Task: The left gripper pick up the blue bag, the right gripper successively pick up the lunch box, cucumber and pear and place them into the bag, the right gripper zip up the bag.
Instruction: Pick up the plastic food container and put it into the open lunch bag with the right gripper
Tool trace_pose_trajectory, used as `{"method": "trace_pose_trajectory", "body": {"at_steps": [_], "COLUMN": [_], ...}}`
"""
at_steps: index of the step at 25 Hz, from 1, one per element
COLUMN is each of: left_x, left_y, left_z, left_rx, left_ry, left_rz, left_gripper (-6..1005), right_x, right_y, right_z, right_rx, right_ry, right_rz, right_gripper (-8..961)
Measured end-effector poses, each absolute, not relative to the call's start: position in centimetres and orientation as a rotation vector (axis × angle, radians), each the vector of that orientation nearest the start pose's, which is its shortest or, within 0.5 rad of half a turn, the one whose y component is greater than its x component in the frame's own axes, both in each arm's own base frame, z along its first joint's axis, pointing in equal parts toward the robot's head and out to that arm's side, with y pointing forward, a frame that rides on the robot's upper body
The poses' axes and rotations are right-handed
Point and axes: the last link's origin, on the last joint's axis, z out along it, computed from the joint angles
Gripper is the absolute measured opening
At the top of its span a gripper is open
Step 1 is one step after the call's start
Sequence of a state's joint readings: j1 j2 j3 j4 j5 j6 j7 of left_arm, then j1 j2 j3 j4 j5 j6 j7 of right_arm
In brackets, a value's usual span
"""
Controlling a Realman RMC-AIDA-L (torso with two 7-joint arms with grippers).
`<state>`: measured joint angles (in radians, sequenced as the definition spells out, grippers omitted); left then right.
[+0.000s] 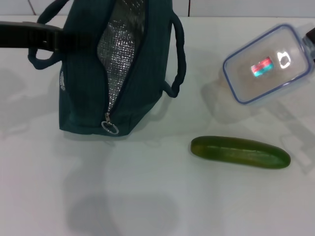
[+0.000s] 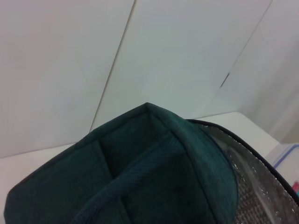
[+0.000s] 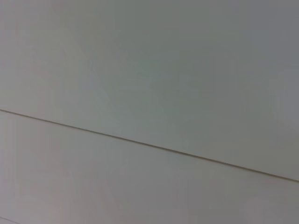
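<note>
We are seeing the blue bag (image 1: pixel 86 93) standing upright on the white table (image 1: pixel 147 196), its zip open and the silver foil lining (image 1: pixel 120 54) showing through the gap; the ring-pull zipper (image 1: pixel 110 128) is hanging low at the near end. The left gripper (image 1: pixel 51 39) is reaching in as a dark bar from the left edge of the head view, meeting the bag's left handle (image 1: pixel 42 56) – we cannot tell how its fingers are set or whether they have the handle.

The lunch box (image 1: pixel 268 64) is sitting tilted, up off the table to the right of the bag, casting a shadow beneath it. A dark bit at the right edge is touching its far corner – probably the right gripper (image 1: pixel 311 35), finger state not readable.

The cucumber (image 1: pixel 240 152) is lying flat on the table, below the lunch box and well apart from the bag.

The left wrist view is showing the bag's top edge (image 2: pixel 149 154) close up with foil beside it. The right wrist view is showing only blank wall (image 3: pixel 149 70).
</note>
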<state>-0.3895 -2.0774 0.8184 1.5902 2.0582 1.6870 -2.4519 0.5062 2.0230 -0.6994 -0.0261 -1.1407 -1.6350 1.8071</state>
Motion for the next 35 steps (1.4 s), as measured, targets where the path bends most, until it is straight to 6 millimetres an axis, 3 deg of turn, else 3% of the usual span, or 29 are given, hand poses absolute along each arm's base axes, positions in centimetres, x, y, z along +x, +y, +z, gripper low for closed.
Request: {"method": "trace_pose_trajectory", "body": {"at_steps": [9,19,28,35], "left_x": [-19.0,-17.2,-14.8,-13.2], "left_y": [32.5,32.8,33.2,33.3], "left_z": [11.4,9.4,7.8,6.7], "left_rx": [-2.456,-2.568,-2.649,-2.704], "left_ry": [-1.101,-1.042,-1.023,-1.014], "left_rz": [-0.430,-0.349,-0.318,-0.307], "left_gripper": [41,41,41,41], "right_x": [26.6,23.2,20.4,20.0], "right_y": [30.4,30.2,31.5,32.2], "right_z": [2.5,3.5,3.8,3.5], "right_rx": [-1.673,-1.768,-1.863,-1.873], "right_ry": [1.637,1.539,1.464,1.471], "right_rz": [2.096,2.372,2.472,2.435], "right_gripper": [96,96,97,97]}}
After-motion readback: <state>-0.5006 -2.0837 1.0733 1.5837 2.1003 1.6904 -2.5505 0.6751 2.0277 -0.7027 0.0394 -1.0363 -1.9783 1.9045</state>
